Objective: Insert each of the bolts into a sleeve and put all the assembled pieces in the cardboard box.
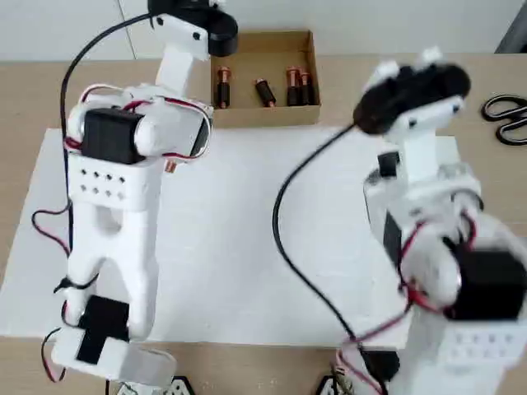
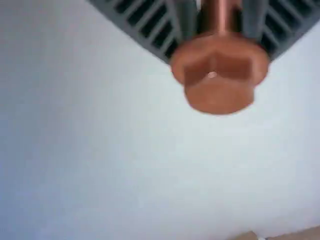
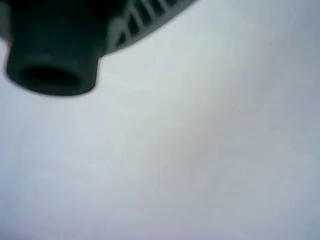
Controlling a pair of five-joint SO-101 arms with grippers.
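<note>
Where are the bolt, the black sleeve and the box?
bolt [image 2: 217,75], left wrist view, on its head.
black sleeve [image 3: 52,45], right wrist view, on its side.
box [image 1: 263,116], high view, on its near wall.

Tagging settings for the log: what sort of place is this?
Probably a robotics workbench: two white robot arms over a white mat on a pale wooden table, and an open cardboard box.
</note>
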